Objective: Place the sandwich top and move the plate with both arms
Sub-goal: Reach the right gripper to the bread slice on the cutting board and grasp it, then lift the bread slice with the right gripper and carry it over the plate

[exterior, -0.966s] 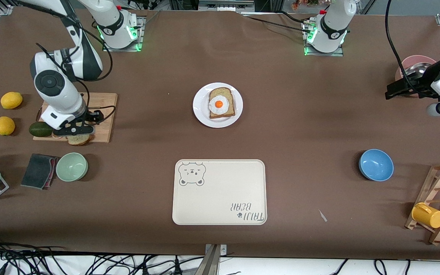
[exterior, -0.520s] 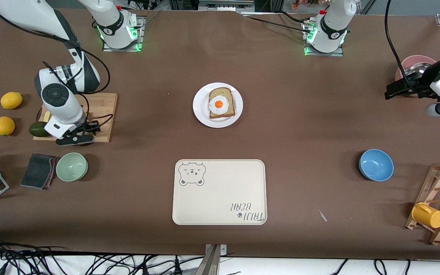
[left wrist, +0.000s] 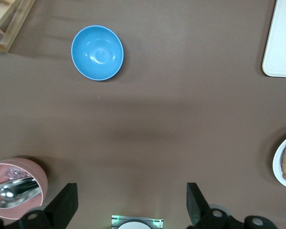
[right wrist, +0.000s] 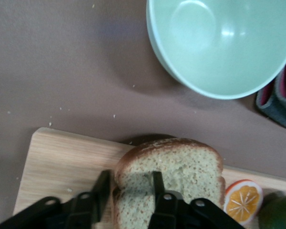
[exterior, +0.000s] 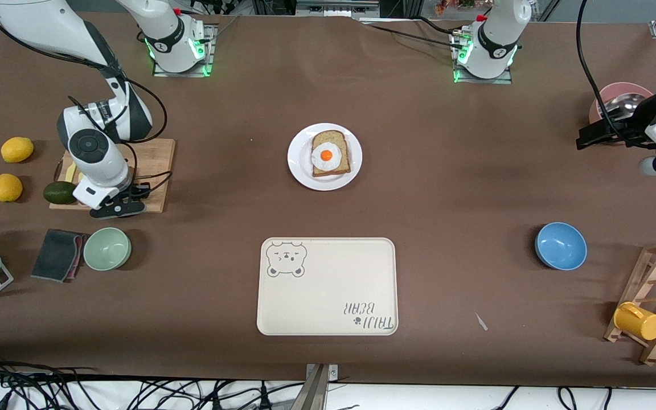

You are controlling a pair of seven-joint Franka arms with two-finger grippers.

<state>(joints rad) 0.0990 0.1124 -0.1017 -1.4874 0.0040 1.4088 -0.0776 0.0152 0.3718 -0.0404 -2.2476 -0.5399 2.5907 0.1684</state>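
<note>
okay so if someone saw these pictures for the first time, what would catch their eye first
Probably the fried egg on bread, on the white plate at the table's middle, with the bear tray nearer the camera. Next, the right gripper over the wooden board, its fingers closing on the sandwich top. The left gripper waits open beside the pink bowl.

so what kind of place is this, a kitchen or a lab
Most likely a robotics lab staged as a kitchen: two arms bolted to a brown-covered table, loose cables along its edge, and toy-like food such as the fried-egg bread on the plate and lemons.
</note>
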